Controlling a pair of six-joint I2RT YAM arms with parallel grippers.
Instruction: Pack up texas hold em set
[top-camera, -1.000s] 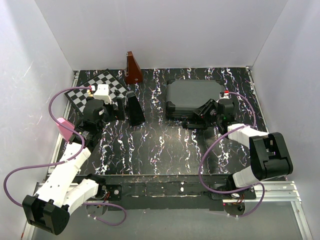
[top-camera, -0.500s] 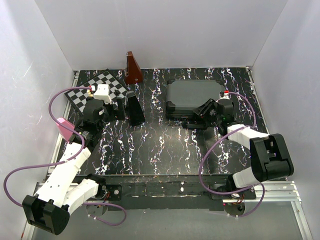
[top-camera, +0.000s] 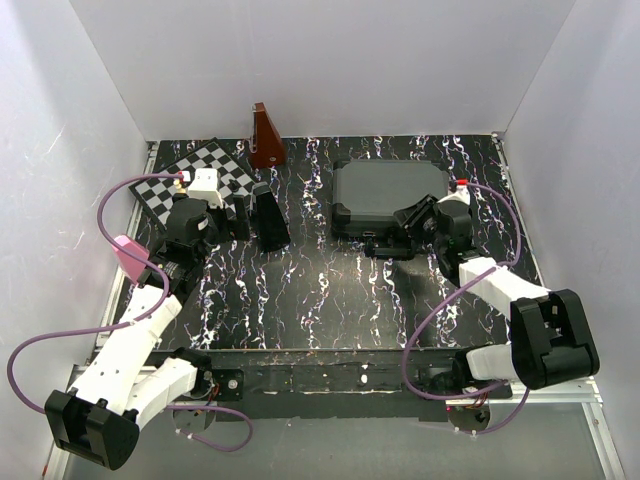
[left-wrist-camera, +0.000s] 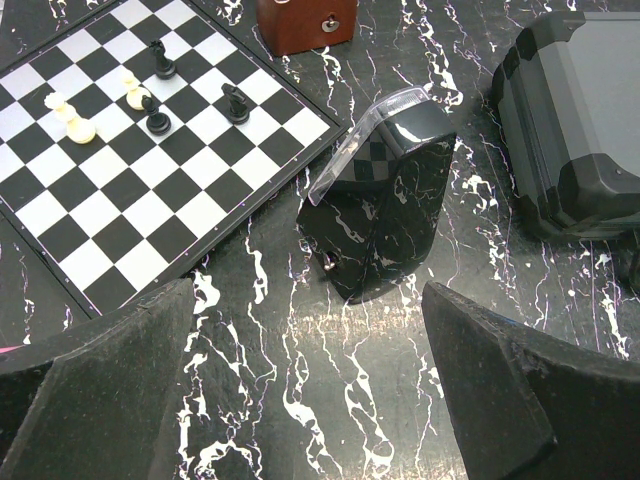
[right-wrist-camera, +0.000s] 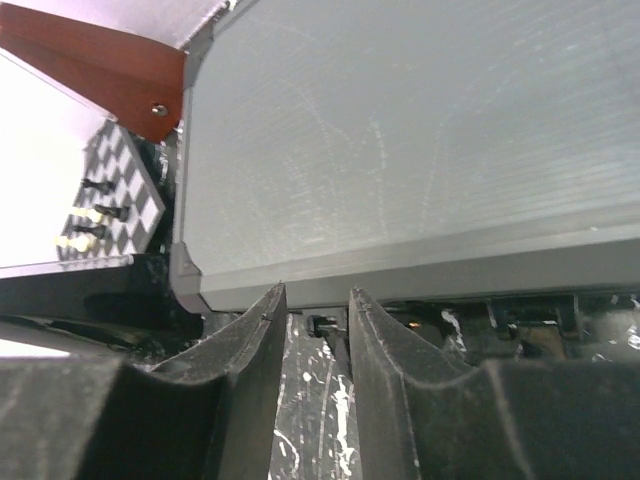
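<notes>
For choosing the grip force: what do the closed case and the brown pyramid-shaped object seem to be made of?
The case: probably hard plastic; matte grey lid with fine scratches, black moulded corners. The brown pyramid-shaped object: probably varnished wood; smooth reddish-brown faces with a slight sheen, though wood-look plastic is possible.

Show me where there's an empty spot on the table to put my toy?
The biggest bare patch is the front middle of the table, between both arms. A narrower strip runs between the shiny black wedge and the black case. It's crowded at the back left: chessboard, brown pyramid, left pincer. The right pincer sits at the case's near edge.
</notes>
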